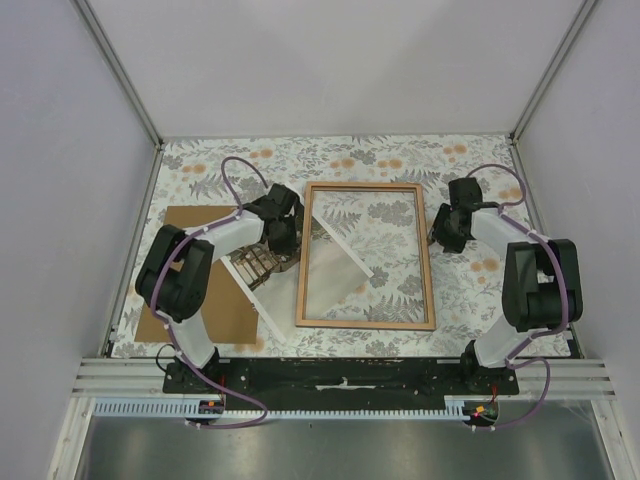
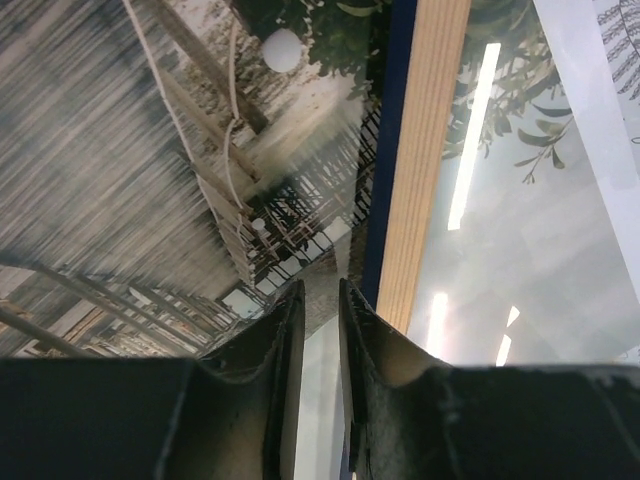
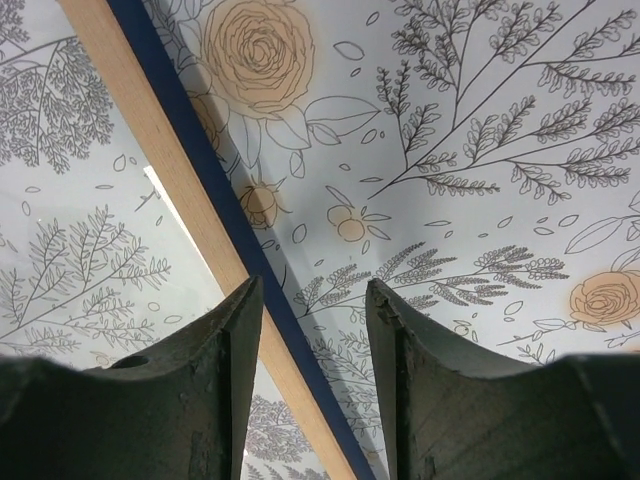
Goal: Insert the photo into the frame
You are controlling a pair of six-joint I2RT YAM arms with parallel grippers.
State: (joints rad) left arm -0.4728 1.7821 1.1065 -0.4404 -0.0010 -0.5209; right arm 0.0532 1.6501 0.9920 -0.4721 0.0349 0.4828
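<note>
Left gripper [image 2: 320,292]: jaws almost closed, only a thin slit. The slit is over the face of the large thin glossy photo [image 2: 150,160], a print of a wooden pier, picture side up. I judge it not held.

The photo lies partly under the left part of the large rectangular frame [image 2: 428,150], which has light wood on the back, a dark blue outer side and clear glass. The photo's right edge is well past the frame's left rail. It sits skewed, not square to the frame, and partly under the left arm in the top view. Its right part already shows inside the opening.

The frame lies flat, back up, mid-bench, long axis running away from the arm bases. The photo already runs beneath the left rail, so it can't simply go over it, and the skew needs turning out first. The left arm is much nearer. The left rail is the thing to clear.

Right gripper [image 3: 312,295]: jaws about half apart with nothing between them. It hovers over the frame's right rail towards the far end, one finger above the rail and the other above the cloth.

Beyond, a brown flat fibreboard backing panel [image 1: 215,312] lies further left, partly under the photo. All of it sits on the bench [image 1: 200,170], which has a floral cloth cover.
</note>
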